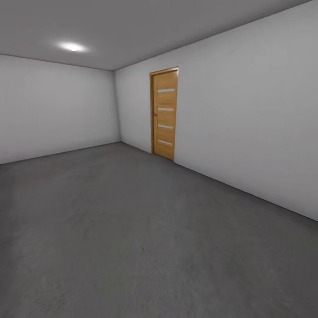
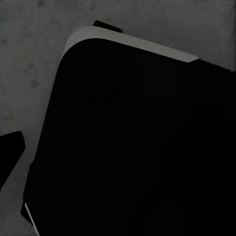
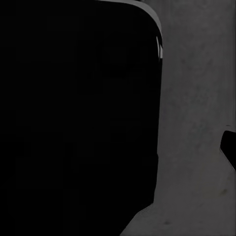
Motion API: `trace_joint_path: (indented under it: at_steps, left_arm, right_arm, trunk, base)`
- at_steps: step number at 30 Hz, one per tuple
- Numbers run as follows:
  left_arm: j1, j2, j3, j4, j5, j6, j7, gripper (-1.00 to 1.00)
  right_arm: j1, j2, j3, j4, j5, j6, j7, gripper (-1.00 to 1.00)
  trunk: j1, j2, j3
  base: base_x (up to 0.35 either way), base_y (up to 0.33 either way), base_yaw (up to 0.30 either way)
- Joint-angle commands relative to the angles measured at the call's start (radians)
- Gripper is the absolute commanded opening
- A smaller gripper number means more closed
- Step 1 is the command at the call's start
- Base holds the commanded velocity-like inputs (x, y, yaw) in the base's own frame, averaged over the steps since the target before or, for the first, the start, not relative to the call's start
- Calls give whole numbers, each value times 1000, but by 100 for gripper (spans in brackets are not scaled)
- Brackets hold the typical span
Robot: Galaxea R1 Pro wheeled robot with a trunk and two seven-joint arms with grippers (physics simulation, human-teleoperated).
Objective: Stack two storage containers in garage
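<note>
Head view: grey concrete floor point(image 1: 132, 229), wooden door point(image 1: 165, 113).

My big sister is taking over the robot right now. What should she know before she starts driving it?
Grippers: the wrist views are mostly black robot bodywork over grey concrete, so open or shut can't be told for either.
Where it is: a bare room with light-grey walls, a dark grey concrete floor and a narrow wooden door with pale slats, shut, in the right-hand wall.
Bins: no orange-red container is in sight on this stretch of floor.
Done: nothing to confirm from these views.
Left: find both containers, bring them here, set one on the concrete and stack the other on it.
</note>
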State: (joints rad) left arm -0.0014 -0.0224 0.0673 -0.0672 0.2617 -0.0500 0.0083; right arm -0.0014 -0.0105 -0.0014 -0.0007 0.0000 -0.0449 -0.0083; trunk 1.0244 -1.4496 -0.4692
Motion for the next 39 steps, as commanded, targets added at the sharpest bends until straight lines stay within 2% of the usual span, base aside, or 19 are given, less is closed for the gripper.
trace_joint_path:
  at_steps: [1, 39]
  left_arm:
    - [0, -1, 6, 0, 1, -2, 1, 100]
    - [0, -1, 2, 1, -7, -3, 1, 100]
  right_arm:
    - [0, 0, 0, 0, 0, -3, -1, 100]
    - [0, 0, 0, 0, 0, -3, -1, 100]
  trunk:
    - [1, 0, -1]
    - [1, 0, -1]
  base:
    - [322, 0, 0]
    - [322, 0, 0]
